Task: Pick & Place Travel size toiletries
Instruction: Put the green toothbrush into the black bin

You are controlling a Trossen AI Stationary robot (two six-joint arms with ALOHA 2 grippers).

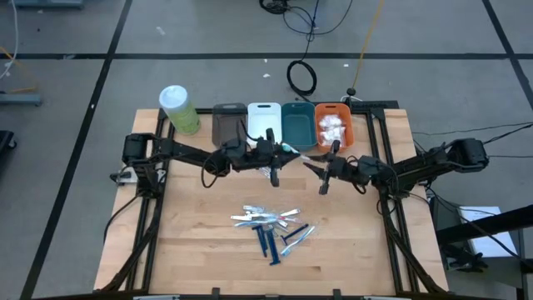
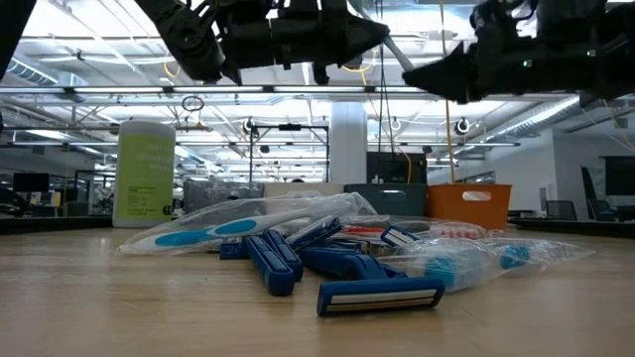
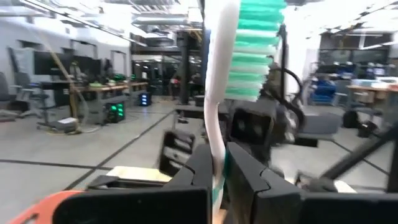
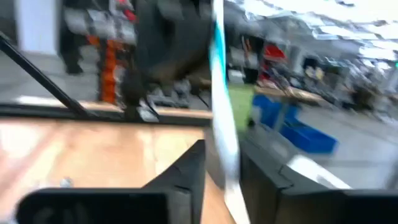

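Note:
A white toothbrush with teal bristles (image 1: 298, 152) is up in the air between my two grippers, over the table's far middle. My left gripper (image 1: 279, 158) (image 3: 219, 155) is shut on it. My right gripper (image 1: 321, 168) (image 4: 222, 155) faces it from the right and is opening around a white-and-teal stick (image 4: 221, 106), which looks like the same toothbrush. The other toiletries (image 1: 271, 225) (image 2: 327, 258) lie in a loose pile on the table's near middle: dark blue razors, wrapped pale-blue brushes and silvery sticks. White pouches (image 1: 331, 127) lie in the orange bin. My left gripper pinches the toothbrush's white handle (image 3: 216, 134) between its two fingers, across the handle. The bristle head (image 3: 258, 50) stands free beyond the fingers, lifted clear of the table. My right gripper has the stick's shaft (image 4: 229, 163) between its two fingers, lying across it and clear of the table; blur hides more.
Along the far edge stand a grey bin (image 1: 229, 123), a white bin (image 1: 264, 121), a teal bin (image 1: 297, 122) and an orange bin (image 1: 341, 142). A pale-green cylinder with a white lid (image 1: 179, 108) (image 2: 145, 174) stands at the far left. Bare wood lies left and right of the pile.

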